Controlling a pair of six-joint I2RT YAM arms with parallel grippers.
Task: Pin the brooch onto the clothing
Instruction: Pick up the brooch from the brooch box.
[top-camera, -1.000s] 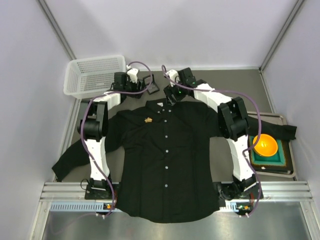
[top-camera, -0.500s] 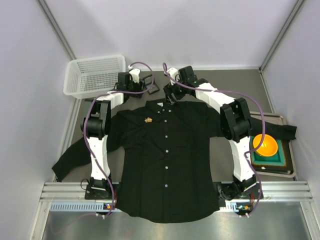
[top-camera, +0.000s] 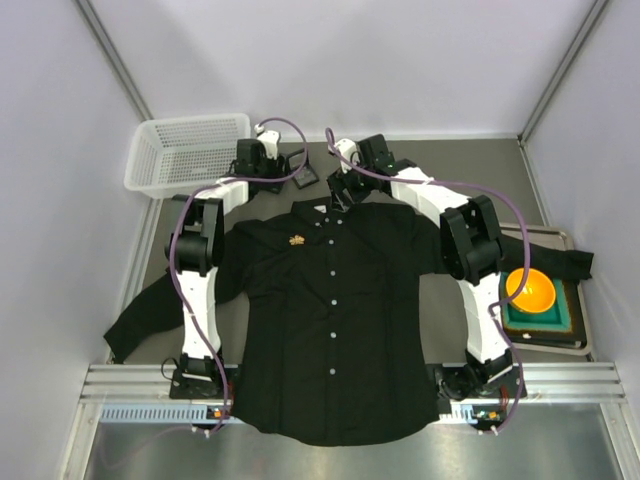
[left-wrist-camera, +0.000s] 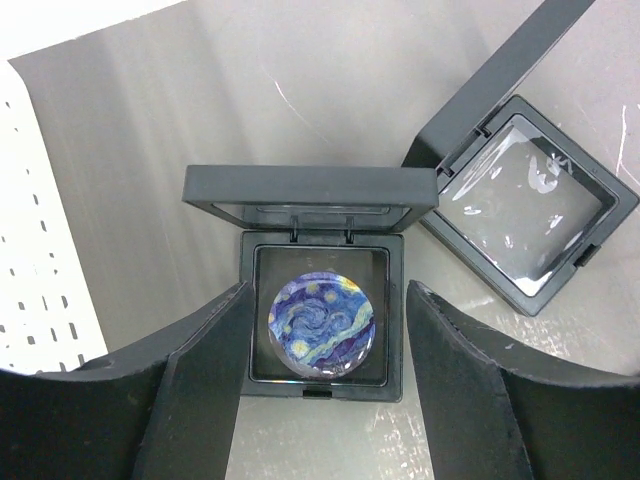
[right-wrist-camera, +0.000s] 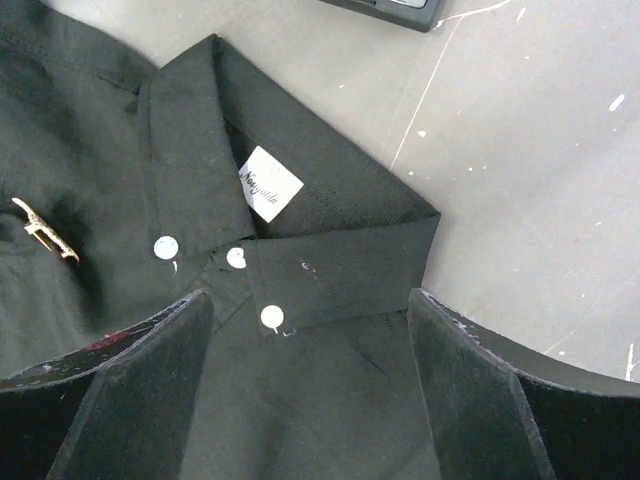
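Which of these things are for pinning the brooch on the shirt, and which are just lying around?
For the job:
- black shirt
- round blue brooch, sitting in its open box
- gold brooch, already on the shirt

Just lying about:
- white basket
- orange bowl on its tray
- second box, open and looking empty

Brooch (top-camera: 297, 239) on shirt (top-camera: 330, 330); box (left-wrist-camera: 310, 186) behind shirt; basket (top-camera: 190, 150) L.

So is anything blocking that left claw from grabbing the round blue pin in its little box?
Nothing visible. The black box stands open, its lid tipped up at the back, so the blue brooch lies uncovered. The left gripper hangs open right over it.
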